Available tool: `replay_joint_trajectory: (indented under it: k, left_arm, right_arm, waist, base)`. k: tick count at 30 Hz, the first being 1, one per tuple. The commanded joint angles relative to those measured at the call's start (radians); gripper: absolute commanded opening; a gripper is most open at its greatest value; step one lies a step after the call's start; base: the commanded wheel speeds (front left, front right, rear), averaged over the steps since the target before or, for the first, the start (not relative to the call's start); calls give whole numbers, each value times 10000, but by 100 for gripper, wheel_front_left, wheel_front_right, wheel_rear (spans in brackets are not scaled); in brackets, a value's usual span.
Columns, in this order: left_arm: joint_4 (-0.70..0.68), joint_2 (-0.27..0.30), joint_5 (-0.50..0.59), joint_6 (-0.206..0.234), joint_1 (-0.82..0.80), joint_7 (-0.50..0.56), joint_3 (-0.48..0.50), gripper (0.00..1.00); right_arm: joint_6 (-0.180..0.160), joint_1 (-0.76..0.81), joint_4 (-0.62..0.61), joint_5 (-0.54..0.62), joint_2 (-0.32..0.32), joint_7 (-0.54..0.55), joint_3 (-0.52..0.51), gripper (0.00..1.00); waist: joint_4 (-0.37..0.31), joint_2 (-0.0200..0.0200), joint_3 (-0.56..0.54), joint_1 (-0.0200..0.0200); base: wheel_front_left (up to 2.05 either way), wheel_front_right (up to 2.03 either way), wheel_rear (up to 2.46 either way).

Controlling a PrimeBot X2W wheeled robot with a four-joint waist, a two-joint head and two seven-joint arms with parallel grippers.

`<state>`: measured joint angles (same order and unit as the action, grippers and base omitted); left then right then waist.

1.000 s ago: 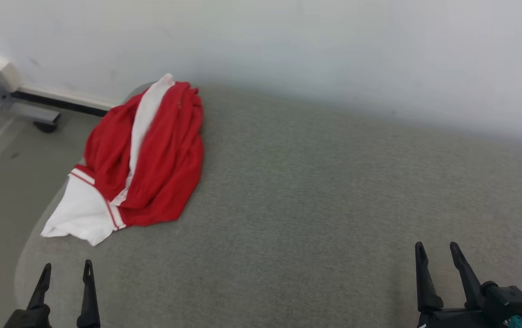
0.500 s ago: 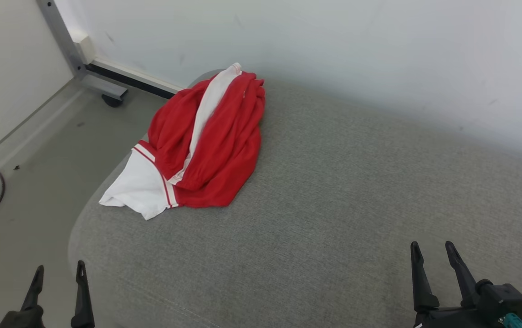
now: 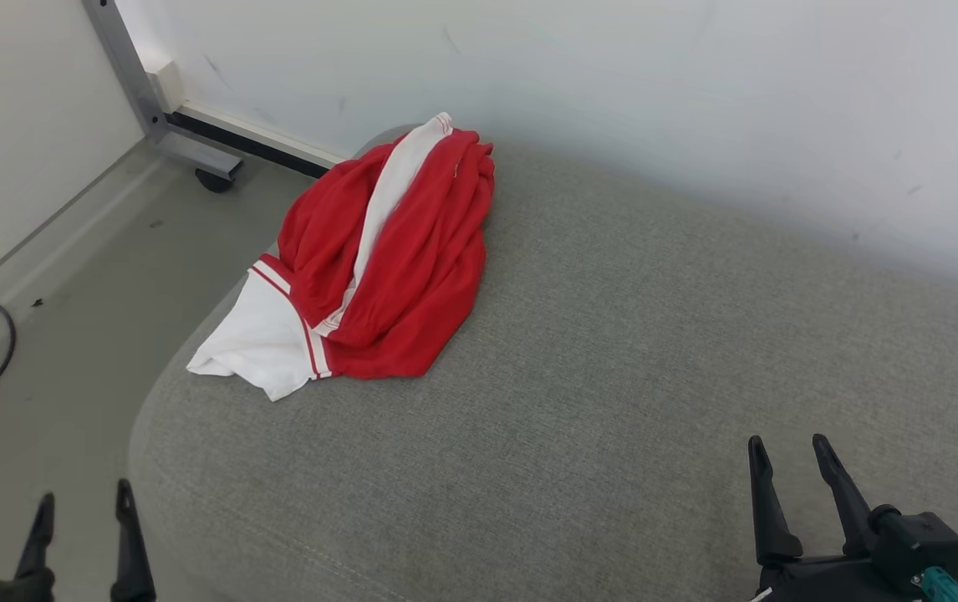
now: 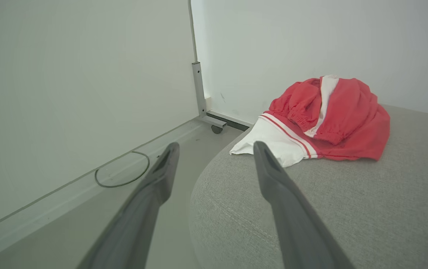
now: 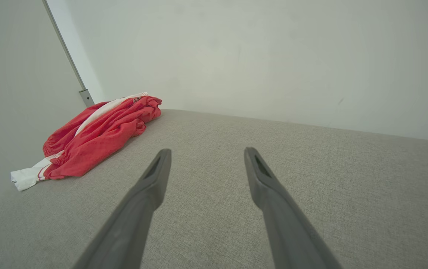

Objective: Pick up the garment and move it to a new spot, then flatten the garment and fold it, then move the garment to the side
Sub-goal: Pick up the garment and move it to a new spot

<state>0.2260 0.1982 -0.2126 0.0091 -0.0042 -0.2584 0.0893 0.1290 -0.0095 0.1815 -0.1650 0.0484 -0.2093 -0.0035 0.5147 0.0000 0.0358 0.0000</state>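
Fingers (image 3: pixel 766 502) on both arms stand spread and empty. The left gripper (image 3: pixel 84 493) hangs at the near left, over the floor (image 3: pixel 53 359) just off the cushion's edge. The right gripper (image 3: pixel 787 441) hangs at the near right, above the grey cushion (image 3: pixel 613 376). The garment (image 3: pixel 395 276), red with a white panel, lies bunched at the far left corner of the cushion, its white end reaching the left edge, well apart from both grippers. The pick-up is not yet begun, and the left arm looks the better placed to reach far and rightward. It should close on a thick red fold rather than the thin white end, then lift clear before carrying toward the bare middle, so nothing drags or slips off the edge. Count: one garment, one cushion, two grippers with two fingers each, and one cable (image 3: pixel 14 339) on the floor.
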Motion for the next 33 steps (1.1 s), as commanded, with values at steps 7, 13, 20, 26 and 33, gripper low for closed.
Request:
replay_joint_trajectory:
  k: [7, 13, 20, 26, 33]
  left_arm:
    - [-27, 411, -622, -162, -1194, -69, 600, 100]
    - [179, 1165, -1107, -472, -2774, -33, 1083, 100]
    - [795, 2097, -1600, -903, -4831, 263, 1227, 100]
    - [1755, 2994, -2061, -1210, -6317, 566, 1231, 100]
    - [3172, 3950, -2552, -1378, -7458, 1046, 817, 100]
  right_arm:
    - [31, -352, -310, 337, 32, 156, -173, 100]
    - [31, -715, -680, 603, 35, 275, -345, 100]
    - [31, -1042, -1218, 702, 32, 240, -678, 100]
    - [31, -1168, -1427, 535, 28, 16, -845, 100]
    - [32, -1218, -1650, 424, 25, -165, -868, 100]
  waist:
    - [-1028, 0, 749, 0]
    - [-2210, 0, 1697, 0]
    - [-3453, 0, 2899, 0]
    - [-4330, 0, 3583, 0]
    - [-4955, 0, 4078, 0]
  base:
    - [0, 0, 0]
    - [0, 0, 0]
    - [0, 0, 0]
    - [0, 0, 0]
    - [0, 0, 0]
